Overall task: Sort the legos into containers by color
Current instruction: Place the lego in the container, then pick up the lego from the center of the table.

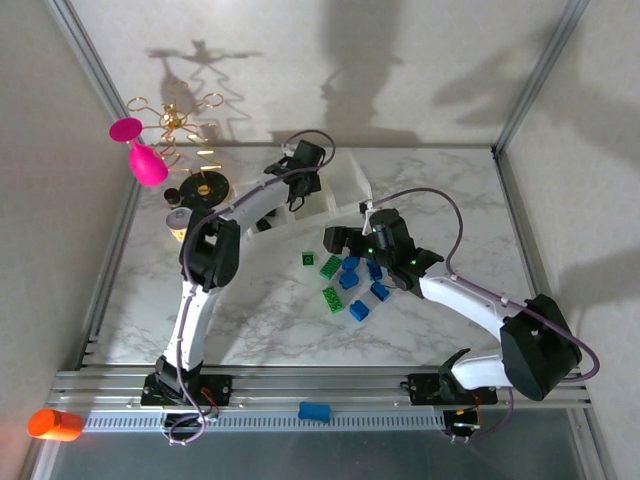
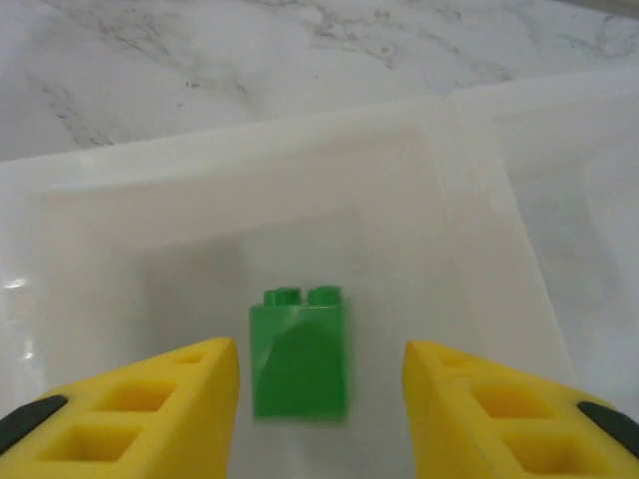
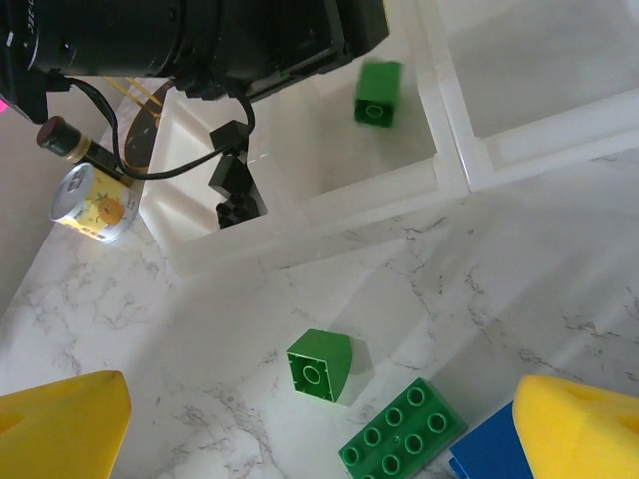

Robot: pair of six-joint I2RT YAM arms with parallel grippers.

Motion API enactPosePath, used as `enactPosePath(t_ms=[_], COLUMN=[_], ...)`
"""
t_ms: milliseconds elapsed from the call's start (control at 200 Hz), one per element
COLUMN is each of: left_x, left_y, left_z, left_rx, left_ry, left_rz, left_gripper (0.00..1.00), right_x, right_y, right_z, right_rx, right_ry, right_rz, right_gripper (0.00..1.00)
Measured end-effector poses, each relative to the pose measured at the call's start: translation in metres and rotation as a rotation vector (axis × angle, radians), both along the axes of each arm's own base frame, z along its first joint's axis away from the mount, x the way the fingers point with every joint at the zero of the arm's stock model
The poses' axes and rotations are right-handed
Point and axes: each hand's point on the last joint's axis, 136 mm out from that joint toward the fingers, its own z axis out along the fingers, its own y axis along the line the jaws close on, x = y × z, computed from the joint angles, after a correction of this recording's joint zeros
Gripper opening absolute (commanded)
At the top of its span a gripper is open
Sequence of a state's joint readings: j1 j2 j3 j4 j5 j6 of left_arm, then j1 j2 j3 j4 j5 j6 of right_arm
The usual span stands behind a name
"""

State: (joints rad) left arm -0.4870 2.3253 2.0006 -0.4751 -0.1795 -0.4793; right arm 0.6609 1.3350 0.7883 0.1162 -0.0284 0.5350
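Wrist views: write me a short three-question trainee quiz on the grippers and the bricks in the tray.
1. True or false: the left gripper is clamped on the green brick in the tray.
2. The compartment next to that brick's holds bricks of which colour? A blue; B black; C green.
3. The right gripper: are its jaws open or shut?

Key:
1. False. Its jaws stand clear of the brick on both sides.
2. B. The black bricks lie there.
3. Open, spread wide above loose green bricks.
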Motion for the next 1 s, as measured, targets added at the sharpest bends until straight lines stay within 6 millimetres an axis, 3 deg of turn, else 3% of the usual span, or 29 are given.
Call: enactPosePath(t_ms=[265,456,601,696,1001], left_x=[-0.010,-0.053,-0.093,-0.119,-0.187], left_y=[-0.003,0.002,-0.001,-0.002,-0.002], left_z=[0.014,0.048,0.066,0.061,0.017], left_rx=[-0.025,-0.058,-0.080,-0.086,-0.061], left_ry=[0.004,-0.022,-0.050,-0.039,0.049], left_rz=[-0.026,-0.062,-0.098,-0.117,-0.137], left_gripper=[0.49,0.49,0.49,0.49,0.50], right_x=[0.001,-0.003,-0.013,-0.017,-0.037], right_y=[-0.002,-0.003,-0.007,-0.009,-0.018], right_z=[0.004,0.008,0.000,-0.007,-0.038], right_rx=[0.000,0.006,0.003,-0.004,-0.022], right_ry=[-0.012,-0.026,-0.011,0.004,0.068], right_rz=[0.001,0.014,0.028,0.032,0.054], right_gripper=[0.99,0.99,0.99,0.99,0.99])
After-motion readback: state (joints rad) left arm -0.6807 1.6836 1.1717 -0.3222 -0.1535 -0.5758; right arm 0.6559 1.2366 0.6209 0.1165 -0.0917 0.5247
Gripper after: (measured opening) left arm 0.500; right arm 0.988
